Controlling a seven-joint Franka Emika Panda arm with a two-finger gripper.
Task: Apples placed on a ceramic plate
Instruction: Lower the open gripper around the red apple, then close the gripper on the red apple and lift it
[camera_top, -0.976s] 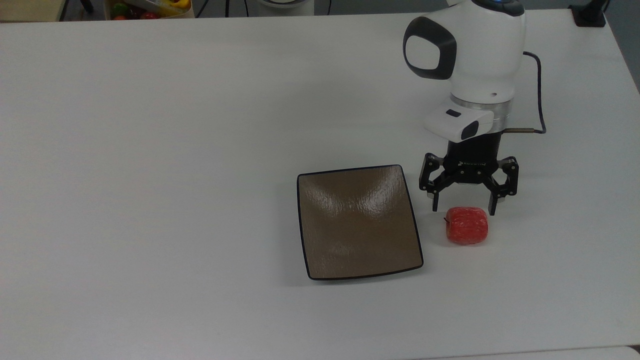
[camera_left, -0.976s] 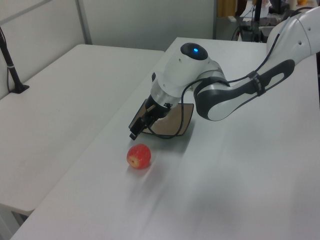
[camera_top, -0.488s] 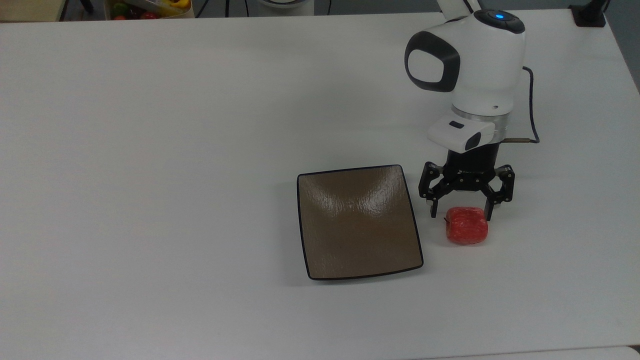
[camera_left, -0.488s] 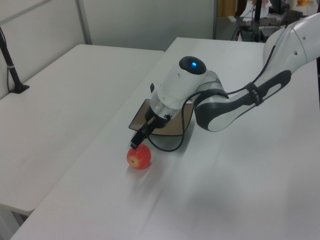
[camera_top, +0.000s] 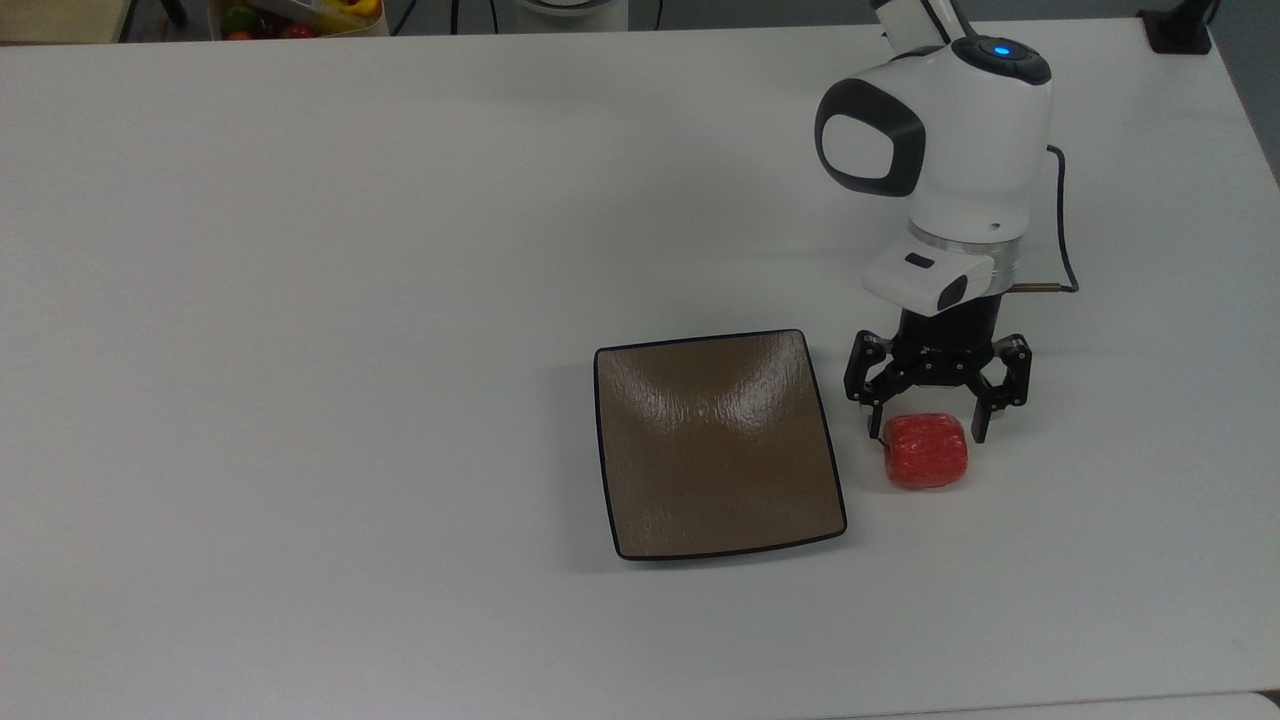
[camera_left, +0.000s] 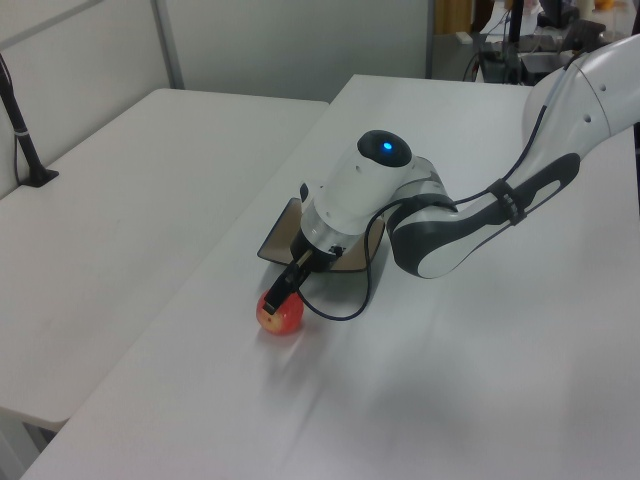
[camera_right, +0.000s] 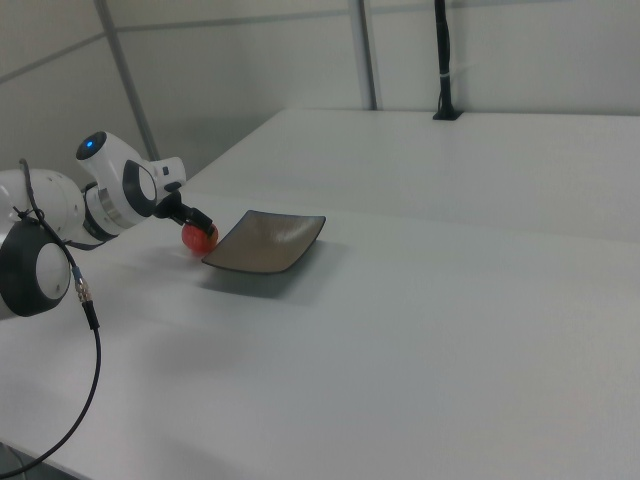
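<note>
Item one, the apple (camera_top: 926, 450): we record a single small red-orange fruit, blocky and rounded with pale streaks, lying on the white table (camera_top: 350, 300) just beside the plate on the top view's right, apart from it, with a narrow strip of bare table between them. In the left view the apple (camera_left: 281, 314) sits nearer the camera than the plate; in the right view the apple (camera_right: 198, 237) shows just past the plate's near corner on the right view's left. Item two, the ceramic plate (camera_top: 716, 445): square, glossy brown, thin dark rim, rounded corners, a dished and lightly textured surface carrying nothing; we note it flat on the table, and in the right view the plate (camera_right: 264, 243) shows its raised edges. Item three, the gripper (camera_top: 930, 430): black, two-fingered, carried on the white arm (camera_top: 945, 150), lowered over the apple with its fingers spread, one to either side of the fruit's upper part in the top view; the finger on the top view's left stands at the apple's edge, though we cannot tell whether it touches. In the left view the gripper (camera_left: 279, 296) is right down at the apple's top. Item four, a dark cable (camera_left: 345, 300) looping from the wrist back up along the white arm.
</note>
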